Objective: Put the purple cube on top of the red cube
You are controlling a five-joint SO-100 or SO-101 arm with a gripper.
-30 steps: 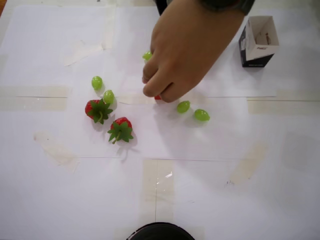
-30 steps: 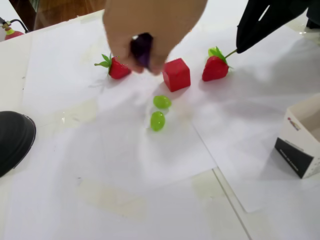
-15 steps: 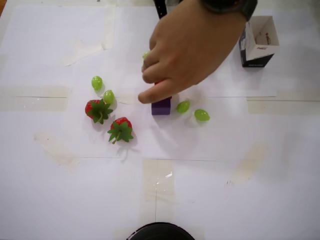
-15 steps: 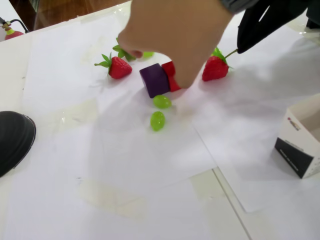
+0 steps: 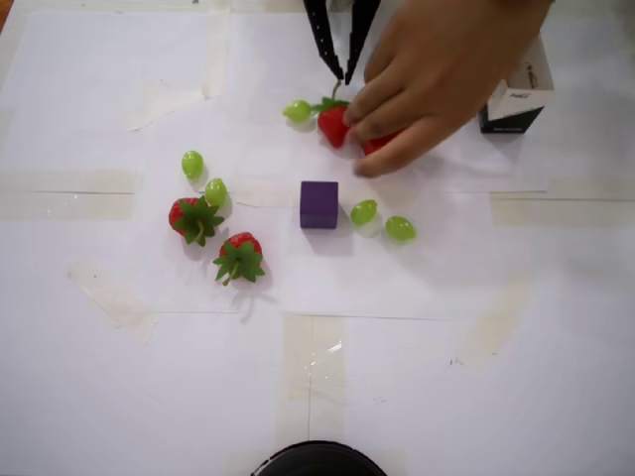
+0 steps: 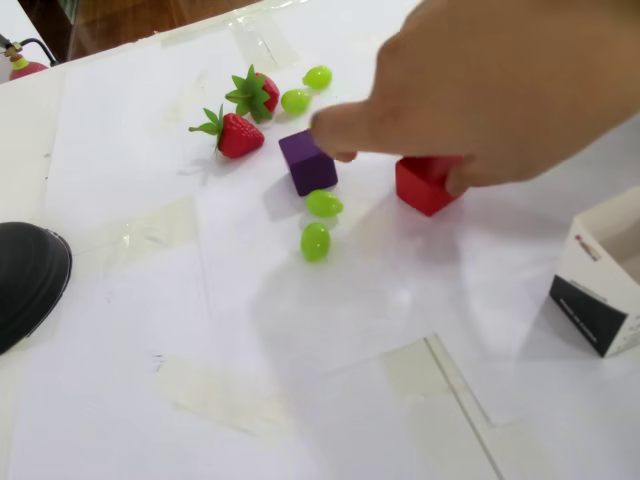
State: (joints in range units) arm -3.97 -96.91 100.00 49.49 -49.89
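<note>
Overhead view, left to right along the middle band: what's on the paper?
Red strawberry with green leaves → second red strawberry → small dark purple cube → green grape → another green grape. Grapes above the strawberries are left out since they overlap in x.

Dark purple cube (image 5: 318, 204), plain matte faces; bright red cube (image 6: 424, 182); red strawberries (image 5: 197, 218) with green leaves; pale green grapes (image 5: 400, 228), glossy; white paper sheets (image 5: 417, 357) with beige tape strips; white box (image 6: 604, 293) with black side; black gripper (image 5: 344, 71)
</note>
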